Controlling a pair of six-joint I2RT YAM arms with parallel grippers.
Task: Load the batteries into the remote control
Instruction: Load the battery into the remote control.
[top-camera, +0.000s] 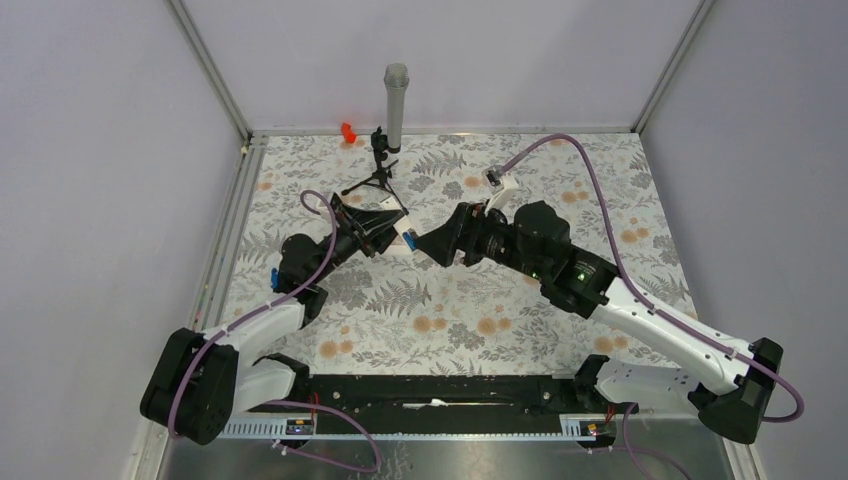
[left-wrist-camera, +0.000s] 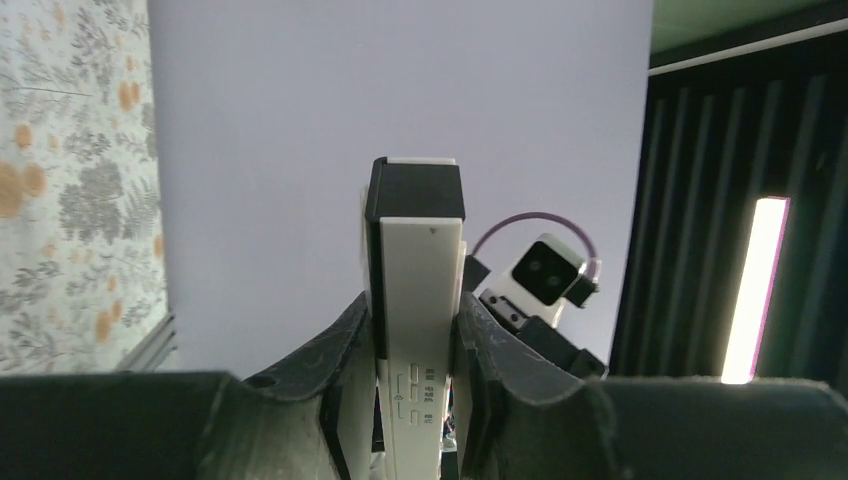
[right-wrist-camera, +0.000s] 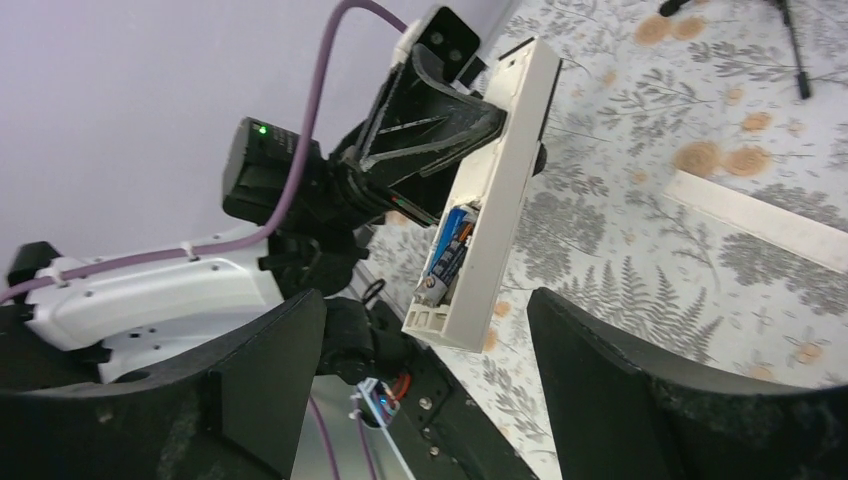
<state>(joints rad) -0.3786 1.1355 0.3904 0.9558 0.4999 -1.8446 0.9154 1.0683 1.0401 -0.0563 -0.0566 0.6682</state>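
The remote control (right-wrist-camera: 500, 190) is off the surface, clamped through its thickness in the left claw (left-wrist-camera: 417, 345), whose fingers are closed on its front and back faces partway along the body. Its open compartment faces the right claw (right-wrist-camera: 428, 330). Blue shows in that bay, so at least one of the batteries (right-wrist-camera: 447, 250) sits there, with a silvery end towards the near end of the remote; whether both are in I cannot tell. The right claw stands spread wide and holds nothing, its two pads on either side of the remote's near end and clear of it. The remote looks like a light, stiff plastic shell with smooth, fairly slippery faces. It is best gripped on the broad faces, as now, away from the open bay, since a squeeze there could flex the thin walls. The cells are small, hard and round, and likely to roll or pop out if the body is tipped bay-down. Beyond the right claw's right finger, a white strip (right-wrist-camera: 760, 215), perhaps the cover, lies flat on the patterned surface (right-wrist-camera: 640, 300).
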